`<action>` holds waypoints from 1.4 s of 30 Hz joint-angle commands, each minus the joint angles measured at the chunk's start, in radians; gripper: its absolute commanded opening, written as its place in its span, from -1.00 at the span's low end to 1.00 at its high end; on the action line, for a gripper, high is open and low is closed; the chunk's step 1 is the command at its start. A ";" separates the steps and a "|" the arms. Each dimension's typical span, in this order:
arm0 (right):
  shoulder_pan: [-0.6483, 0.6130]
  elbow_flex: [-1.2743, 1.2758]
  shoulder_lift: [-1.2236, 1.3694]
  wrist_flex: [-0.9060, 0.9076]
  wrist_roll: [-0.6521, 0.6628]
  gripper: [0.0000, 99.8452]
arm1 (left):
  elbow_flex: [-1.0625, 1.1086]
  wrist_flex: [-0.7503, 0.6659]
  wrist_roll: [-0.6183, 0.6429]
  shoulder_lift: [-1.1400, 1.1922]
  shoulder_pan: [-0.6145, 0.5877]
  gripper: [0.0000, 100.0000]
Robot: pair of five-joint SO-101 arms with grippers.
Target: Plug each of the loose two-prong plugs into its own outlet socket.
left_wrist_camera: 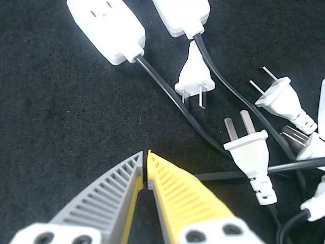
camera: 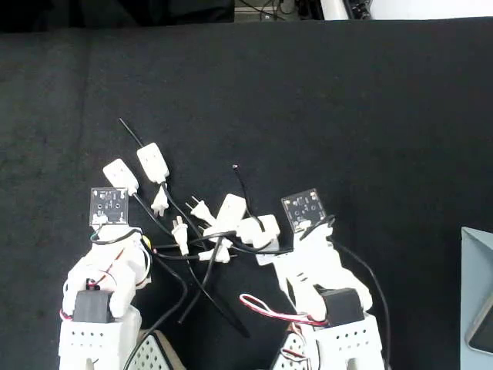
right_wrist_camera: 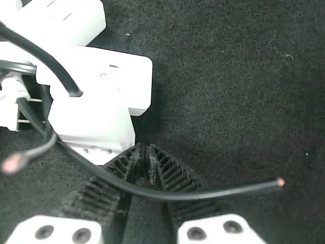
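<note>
The left gripper (left_wrist_camera: 147,156) and right gripper (right_wrist_camera: 147,151) each have their fingers pressed together, holding nothing. Loose plugs (left_wrist_camera: 251,152) and outlet sockets (camera: 153,162) lie tangled near the worktop (camera: 370,116) edge by the arms. Black cables (right_wrist_camera: 51,63) partly hide two of the sockets.

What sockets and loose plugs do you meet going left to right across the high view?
Far-left socket → second socket → lower plug → angled plug → tilted socket → rightmost socket.

— Can any print be read on the outlet sockets (left_wrist_camera: 109,28) or the plugs (left_wrist_camera: 251,150)?
— None. Ahead of the jaws of the left gripper (left_wrist_camera: 147,157), the sockets' white casings bear slots only; marks on the square boards (camera: 109,206) are too small to tell.
</note>
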 commanded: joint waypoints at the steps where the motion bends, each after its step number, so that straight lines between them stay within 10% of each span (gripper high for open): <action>1: 0.011 -0.001 -0.085 0.015 -0.002 -0.97 | 0.019 -0.003 -0.002 0.000 0.004 -0.94; 42: 0.063 -0.071 -0.085 -0.031 0.000 -0.97 | -0.127 0.107 -0.008 -0.005 -0.107 -0.94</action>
